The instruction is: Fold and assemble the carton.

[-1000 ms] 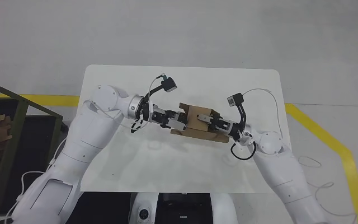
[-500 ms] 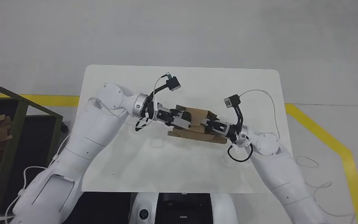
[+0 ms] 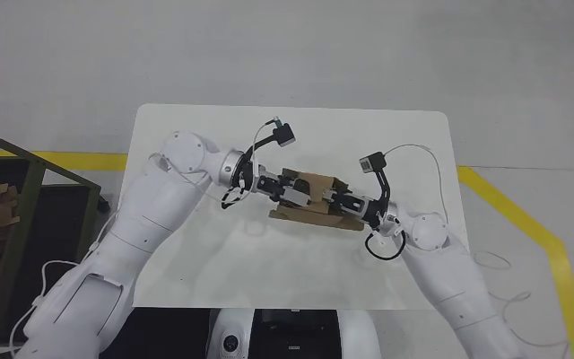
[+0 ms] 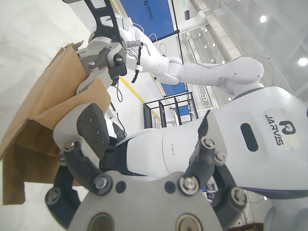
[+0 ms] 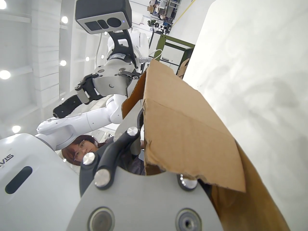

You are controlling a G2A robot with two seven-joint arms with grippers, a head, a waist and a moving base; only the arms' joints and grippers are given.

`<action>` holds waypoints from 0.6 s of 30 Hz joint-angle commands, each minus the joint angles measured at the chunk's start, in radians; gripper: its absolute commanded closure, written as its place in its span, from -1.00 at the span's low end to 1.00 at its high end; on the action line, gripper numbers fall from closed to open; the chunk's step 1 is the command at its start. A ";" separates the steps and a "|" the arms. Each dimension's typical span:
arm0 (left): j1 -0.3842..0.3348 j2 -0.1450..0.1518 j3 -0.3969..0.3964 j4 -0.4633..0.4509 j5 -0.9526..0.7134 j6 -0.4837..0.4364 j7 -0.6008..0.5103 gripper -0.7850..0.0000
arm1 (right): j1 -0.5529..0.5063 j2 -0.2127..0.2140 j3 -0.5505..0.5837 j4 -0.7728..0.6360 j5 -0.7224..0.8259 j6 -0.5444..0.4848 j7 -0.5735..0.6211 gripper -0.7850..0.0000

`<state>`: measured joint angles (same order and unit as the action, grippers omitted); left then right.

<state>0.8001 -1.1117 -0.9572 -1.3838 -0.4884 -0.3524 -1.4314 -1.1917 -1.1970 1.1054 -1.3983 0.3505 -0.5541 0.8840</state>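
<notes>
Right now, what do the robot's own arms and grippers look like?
The left arm and right arm have glossy white rounded shells. Each wrist ends in a grey metal plate with screws, black links, and white-backed jaws faced with black textured pads. A black bracket on each wrist carries a dark camera box. A thin white cable loops beside the right arm.

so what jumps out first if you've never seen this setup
A half-folded brown carton is at the middle of the table, between both arms. The left gripper is open wide beside a flap at one end; the right gripper meets the opposite end.
</notes>
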 commanded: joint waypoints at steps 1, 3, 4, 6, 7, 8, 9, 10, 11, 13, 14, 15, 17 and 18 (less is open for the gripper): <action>0.006 0.003 -0.011 -0.004 -0.005 -0.006 0.002 -1.00 | -0.004 0.002 0.006 -0.001 0.005 -0.002 -0.001 1.00; 0.018 0.007 -0.030 -0.008 -0.018 -0.017 0.005 -1.00 | -0.009 0.004 0.014 -0.004 0.011 -0.005 0.000 1.00; 0.025 0.010 -0.042 -0.010 -0.022 -0.022 0.006 -1.00 | -0.012 0.005 0.019 -0.006 0.013 -0.007 0.000 1.00; 0.039 0.017 -0.065 -0.011 -0.029 -0.023 0.008 -1.00 | -0.019 0.007 0.028 -0.011 0.018 -0.009 0.001 1.00; 0.045 0.019 -0.075 -0.011 -0.033 -0.022 0.009 -1.00 | -0.023 0.008 0.033 -0.014 0.021 -0.010 0.000 1.00; 0.050 0.022 -0.085 -0.009 -0.035 -0.022 0.012 -1.00 | -0.027 0.009 0.037 -0.017 0.026 -0.012 0.000 1.00; 0.054 0.024 -0.095 -0.007 -0.032 -0.023 0.019 -1.00 | -0.030 0.010 0.040 -0.021 0.031 -0.012 0.003 1.00; 0.058 0.026 -0.103 -0.006 -0.028 -0.025 0.028 -1.00 | -0.033 0.011 0.043 -0.024 0.036 -0.012 0.006 1.00; 0.062 0.028 -0.110 -0.005 -0.025 -0.026 0.035 -1.00 | -0.034 0.012 0.045 -0.027 0.038 -0.012 0.009 1.00; 0.066 0.031 -0.119 -0.003 -0.013 -0.022 0.045 -1.00 | -0.037 0.013 0.046 -0.034 0.039 -0.010 0.016 1.00; 0.067 0.032 -0.122 -0.004 -0.006 -0.020 0.051 -1.00 | -0.039 0.014 0.044 -0.038 0.038 -0.009 0.018 1.00; 0.068 0.033 -0.125 -0.004 0.000 -0.019 0.058 -1.00 | -0.040 0.014 0.042 -0.044 0.036 -0.009 0.020 1.00; 0.069 0.034 -0.127 -0.005 0.005 -0.017 0.065 -1.00 | -0.043 0.014 0.037 -0.054 0.034 -0.007 0.023 1.00; 0.070 0.034 -0.127 -0.005 0.006 -0.015 0.067 -1.00 | -0.044 0.013 0.033 -0.059 0.031 -0.006 0.024 1.00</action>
<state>0.8694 -1.0777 -1.0840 -1.3890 -0.4830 -0.3691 -1.3667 -1.2353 -1.1834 1.1414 -1.4532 0.3836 -0.5614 0.9071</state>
